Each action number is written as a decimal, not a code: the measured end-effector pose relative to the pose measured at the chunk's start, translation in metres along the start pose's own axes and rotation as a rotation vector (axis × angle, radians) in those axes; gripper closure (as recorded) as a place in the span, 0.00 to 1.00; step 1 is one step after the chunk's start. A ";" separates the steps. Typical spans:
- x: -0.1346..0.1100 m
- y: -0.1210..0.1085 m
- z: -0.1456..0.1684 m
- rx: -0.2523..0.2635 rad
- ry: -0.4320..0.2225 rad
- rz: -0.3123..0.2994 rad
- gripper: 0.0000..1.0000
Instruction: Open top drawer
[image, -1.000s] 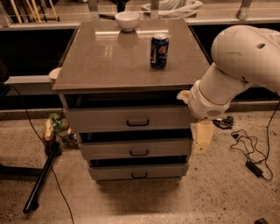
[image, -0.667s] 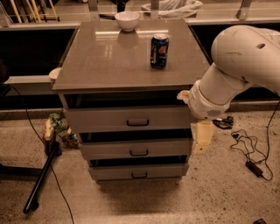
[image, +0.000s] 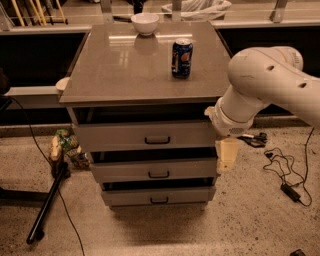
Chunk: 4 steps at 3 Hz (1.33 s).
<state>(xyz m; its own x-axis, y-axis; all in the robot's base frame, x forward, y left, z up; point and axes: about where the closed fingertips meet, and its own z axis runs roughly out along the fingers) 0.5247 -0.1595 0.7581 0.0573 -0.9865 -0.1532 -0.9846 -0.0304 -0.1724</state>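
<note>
One wide grey top drawer (image: 115, 136) (dark loop handle (image: 157, 140), centre); gripper (image: 227, 156) just right, grasp unclear.

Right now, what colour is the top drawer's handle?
Handle dark, nearly black, on grey top drawer; camera view. Gripper hangs right of it.

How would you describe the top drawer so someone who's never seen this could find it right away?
Find the grey cabinet with a soda can and white bowl on top. The top drawer sits directly under that top; the gripper hangs beside the drawers' right ends. It is the widest and tallest of three fronts.
</note>
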 end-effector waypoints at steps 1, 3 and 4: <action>0.011 -0.023 0.028 0.018 0.004 0.002 0.00; 0.023 -0.062 0.079 0.024 -0.033 0.031 0.00; 0.027 -0.080 0.103 0.020 -0.053 0.054 0.00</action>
<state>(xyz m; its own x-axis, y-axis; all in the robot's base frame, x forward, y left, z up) 0.6218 -0.1676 0.6677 0.0128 -0.9768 -0.2136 -0.9829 0.0269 -0.1822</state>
